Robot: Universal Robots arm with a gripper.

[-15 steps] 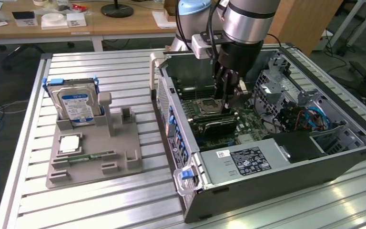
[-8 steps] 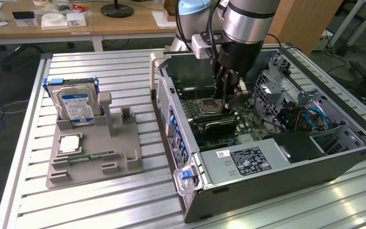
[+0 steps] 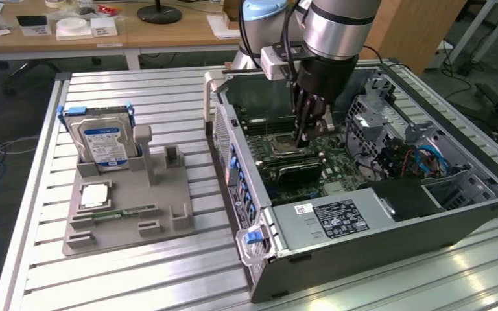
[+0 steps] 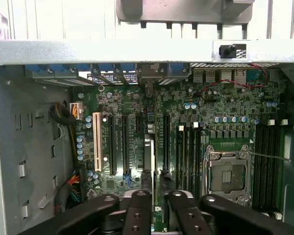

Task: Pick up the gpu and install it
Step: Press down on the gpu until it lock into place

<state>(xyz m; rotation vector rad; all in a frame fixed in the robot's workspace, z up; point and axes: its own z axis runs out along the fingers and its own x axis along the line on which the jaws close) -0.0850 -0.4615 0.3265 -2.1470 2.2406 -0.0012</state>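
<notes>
The gpu [image 3: 297,170] stands on edge in a motherboard slot inside the open computer case [image 3: 231,139], dark face showing. In the wrist view the gpu [image 4: 148,152] is a thin pale edge running between the long black slots toward my fingers. My gripper [image 3: 305,139] reaches straight down into the case over the card's end. In the wrist view my gripper [image 4: 156,188] has its two black fingers nearly together, a narrow gap between them, right at the card's upper edge. I cannot tell whether they touch or pinch the card.
A grey parts holder [image 3: 128,220] sits on the slatted table at the exterior view's left. It carries a blue-labelled hard drive [image 3: 104,139], a square chip [image 3: 95,194] and a green memory stick [image 3: 124,212]. In the case, the power supply [image 3: 336,217] and drive cage [image 3: 375,123] flank the motherboard.
</notes>
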